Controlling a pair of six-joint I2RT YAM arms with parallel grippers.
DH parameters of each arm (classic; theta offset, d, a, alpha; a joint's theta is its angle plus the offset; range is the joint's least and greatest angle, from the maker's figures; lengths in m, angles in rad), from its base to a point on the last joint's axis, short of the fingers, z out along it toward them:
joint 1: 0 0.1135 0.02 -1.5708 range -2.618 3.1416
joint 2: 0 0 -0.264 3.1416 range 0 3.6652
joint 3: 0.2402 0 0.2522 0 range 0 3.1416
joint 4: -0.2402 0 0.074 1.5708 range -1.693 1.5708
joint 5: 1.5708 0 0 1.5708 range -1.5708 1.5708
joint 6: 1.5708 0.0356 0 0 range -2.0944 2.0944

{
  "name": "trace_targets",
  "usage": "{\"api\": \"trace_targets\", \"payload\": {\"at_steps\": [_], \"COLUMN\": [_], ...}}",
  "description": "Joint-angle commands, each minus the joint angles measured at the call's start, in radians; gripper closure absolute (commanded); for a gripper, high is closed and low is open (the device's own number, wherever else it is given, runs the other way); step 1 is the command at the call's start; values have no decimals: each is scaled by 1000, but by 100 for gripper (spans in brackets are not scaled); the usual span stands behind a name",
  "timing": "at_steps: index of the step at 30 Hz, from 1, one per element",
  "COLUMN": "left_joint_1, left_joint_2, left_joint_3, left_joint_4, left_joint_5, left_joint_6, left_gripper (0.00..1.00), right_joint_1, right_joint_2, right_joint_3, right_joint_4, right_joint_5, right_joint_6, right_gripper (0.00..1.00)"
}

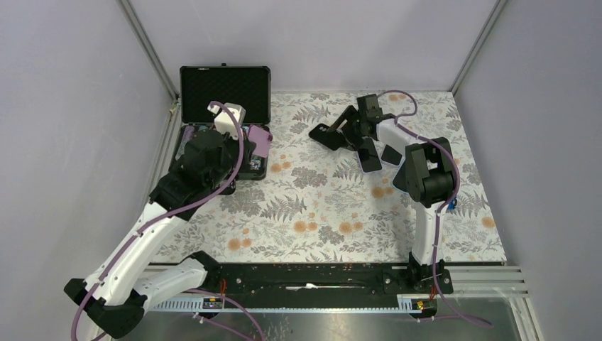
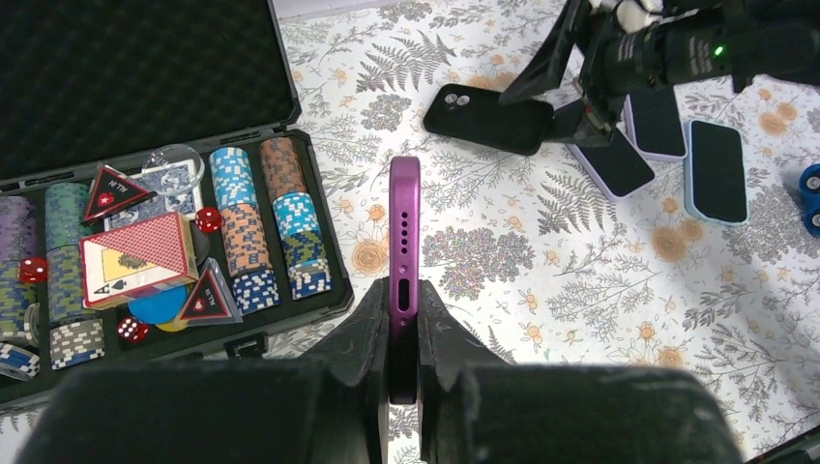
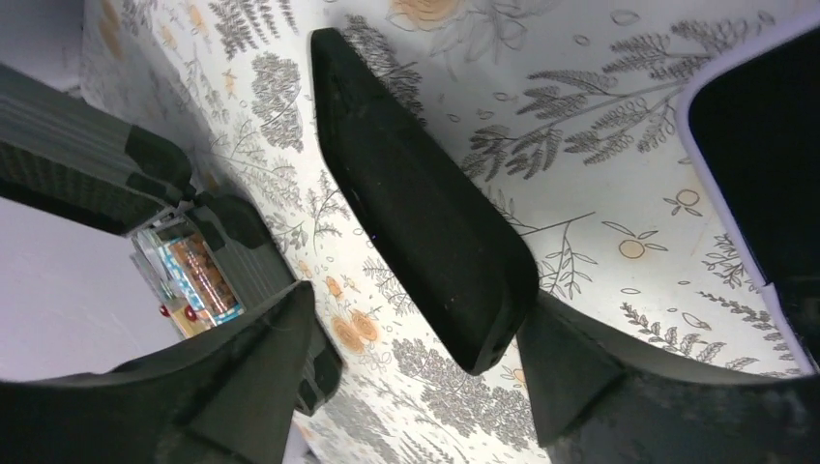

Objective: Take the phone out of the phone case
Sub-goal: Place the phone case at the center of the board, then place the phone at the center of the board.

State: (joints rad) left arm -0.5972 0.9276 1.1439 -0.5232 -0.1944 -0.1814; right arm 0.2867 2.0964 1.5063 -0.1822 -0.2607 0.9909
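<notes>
The black phone case (image 3: 425,232) is tilted up off the flowered tablecloth (image 1: 319,213), back up, with two round camera lenses at one end. No brand or writing shows on it. The right gripper (image 3: 416,300) straddles its other end with the jaws spread. One finger (image 3: 261,377) stands clear of the case, and the other (image 3: 571,367) is just beside its corner. Whether that one touches cannot be told. Nothing is held.

Left of the black case and well apart from it, the left gripper (image 2: 403,295) is clenched on a purple phone (image 2: 404,222). The phone is held on edge above the cloth, showing a row of small holes and a slot.

Farther left of the case is an open poker set (image 2: 290,135) with a black foam lid. Inside are stacked chips (image 2: 234,217) in blue, orange and green, red dice (image 2: 208,219), and a red card box (image 2: 140,256) printed with an "A" and a spade. The print on the two triangular markers reads "ALL IN".

On the other side of the case, past the right gripper, three dark-faced phones lie flat. Two are lilac-rimmed (image 2: 619,162) (image 2: 658,121) and one is pale blue (image 2: 716,169). From the left wrist, the gripper's body hides the case's far end and part of the nearest lilac one. A blue object (image 2: 810,193) is cut off at the edge of that view.
</notes>
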Motion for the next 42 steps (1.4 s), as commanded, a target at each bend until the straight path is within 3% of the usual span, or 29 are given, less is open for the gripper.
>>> {"api": "trace_targets", "payload": {"at_steps": [1, 5, 12, 17, 22, 27, 31, 35, 42], "left_joint_1": [4, 4, 4, 4, -9, -58, -62, -62, -90], "left_joint_2": [10, 27, 129, 241, 395, 522, 614, 700, 867], "left_joint_3": [23, 21, 57, 50, 130, 189, 217, 217, 312], "left_joint_4": [104, 139, 166, 262, 295, 357, 389, 443, 397], "left_joint_5": [-10, -16, 47, 34, 153, 86, 124, 122, 31], "left_joint_6": [20, 30, 77, 256, 395, 593, 729, 806, 846], "left_gripper": [100, 100, 100, 100, 100, 100, 100, 100, 100], "right_joint_1": [-10, -16, -33, -39, -44, -49, -49, -50, -60], "right_joint_2": [-72, -128, -345, -498, -602, -692, -781, -851, -957], "right_joint_3": [125, 119, -93, -237, -346, -413, -461, -498, -546], "right_joint_4": [-165, -264, -300, -325, -329, -381, -400, -420, -463], "right_joint_5": [24, 32, 126, 115, 64, 42, 48, 57, 81], "right_joint_6": [-104, -179, -258, -247, -220, -225, -229, -225, -223], "right_gripper": [13, 9, 11, 14, 18, 20, 20, 20, 19]}}
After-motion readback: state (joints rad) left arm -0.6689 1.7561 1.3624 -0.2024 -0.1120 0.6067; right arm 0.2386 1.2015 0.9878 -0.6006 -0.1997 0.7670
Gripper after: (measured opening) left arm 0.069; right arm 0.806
